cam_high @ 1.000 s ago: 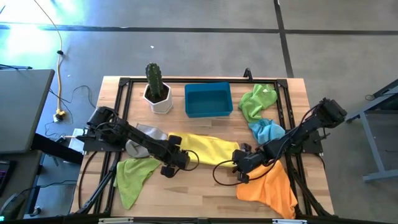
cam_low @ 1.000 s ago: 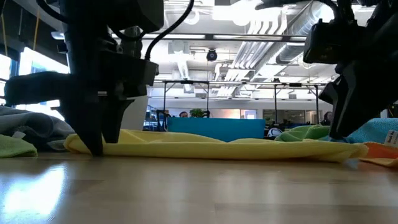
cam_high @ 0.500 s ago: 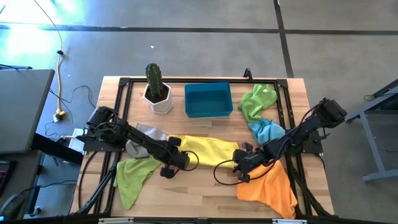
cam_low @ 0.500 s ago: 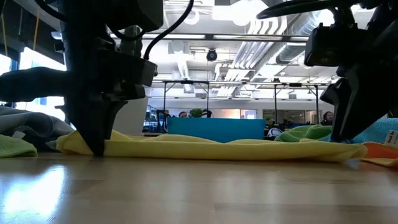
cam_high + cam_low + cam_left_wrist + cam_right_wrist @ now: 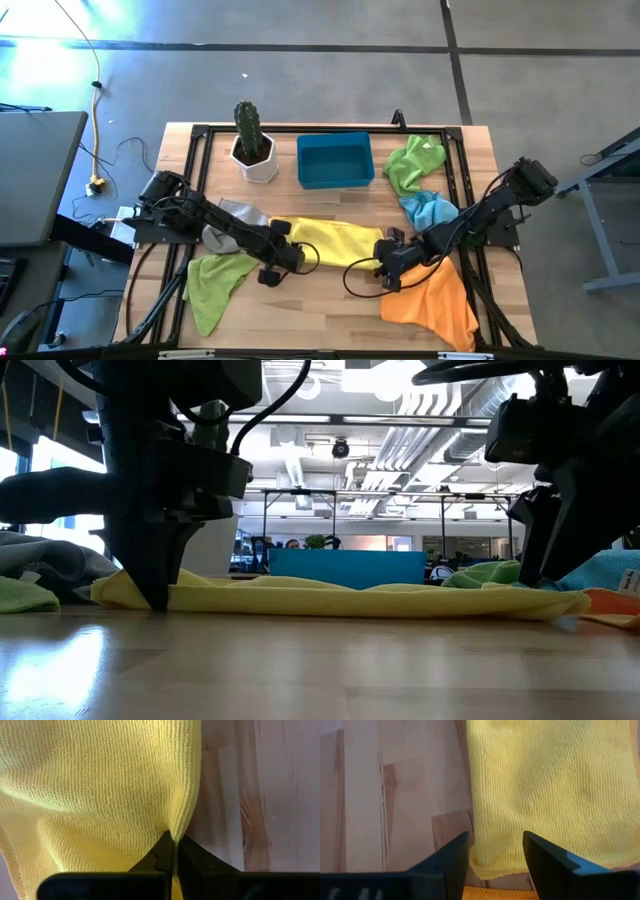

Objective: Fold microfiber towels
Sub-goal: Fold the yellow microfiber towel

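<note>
Overhead, yellow towel (image 5: pixel 325 240) lies mid-tabletop (image 5: pixel 330 305) between left gripper (image 5: pixel 283 258) and right gripper (image 5: pixel 385 268). Low view: towel flat on the wood. Left wrist: jaws clamped on the towel's edge (fabric puckered). Right wrist: jaws apart above the towel's corner, gripping nothing.

Potted cactus (image 5: pixel 250 140) and bin (image 5: pixel 335 161) side by side at the counter's (image 5: pixel 320 320) far edge, spread towel (image 5: pixel 325 238) mid-counter between both arms, left gripper (image 5: pixel 283 258) on its left corner, right gripper (image 5: pixel 388 262) over its right end, crumpled towels (image 5: pixel 415 165) at right
</note>
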